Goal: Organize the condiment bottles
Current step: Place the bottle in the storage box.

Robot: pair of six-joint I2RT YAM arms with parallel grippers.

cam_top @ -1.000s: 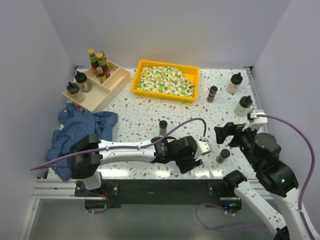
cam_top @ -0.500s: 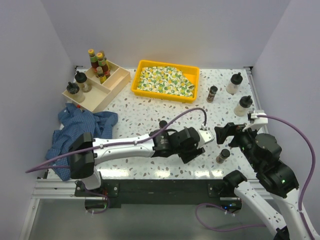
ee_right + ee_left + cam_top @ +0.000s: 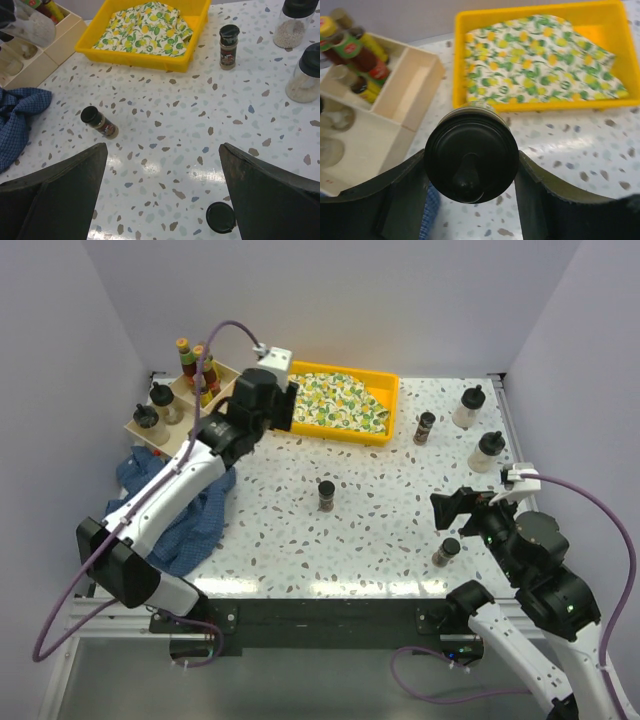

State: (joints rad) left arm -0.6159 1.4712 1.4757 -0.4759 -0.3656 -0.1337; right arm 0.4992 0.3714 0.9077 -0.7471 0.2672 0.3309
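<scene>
Gripping black-capped bottle (image 3: 471, 159) with left gripper (image 3: 270, 400) near wooden box (image 3: 407, 95) (right gripper (image 3: 162, 180) agape, empty). Risks toppling packed sauce bottles (image 3: 362, 52) if lowered crooked.

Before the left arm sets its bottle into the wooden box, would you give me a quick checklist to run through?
1. Grip: ok, the left gripper has its fingers on either side of the clear bottle.
2. Lid: ok, the black cap is on.
3. Free compartment in the wooden box: ok, the one beside the sauce bottles is bare.
4. Bottle over that compartment: not ok, it hangs between box and yellow tray.
5. The right gripper clear: ok, open, far from the box.
</scene>
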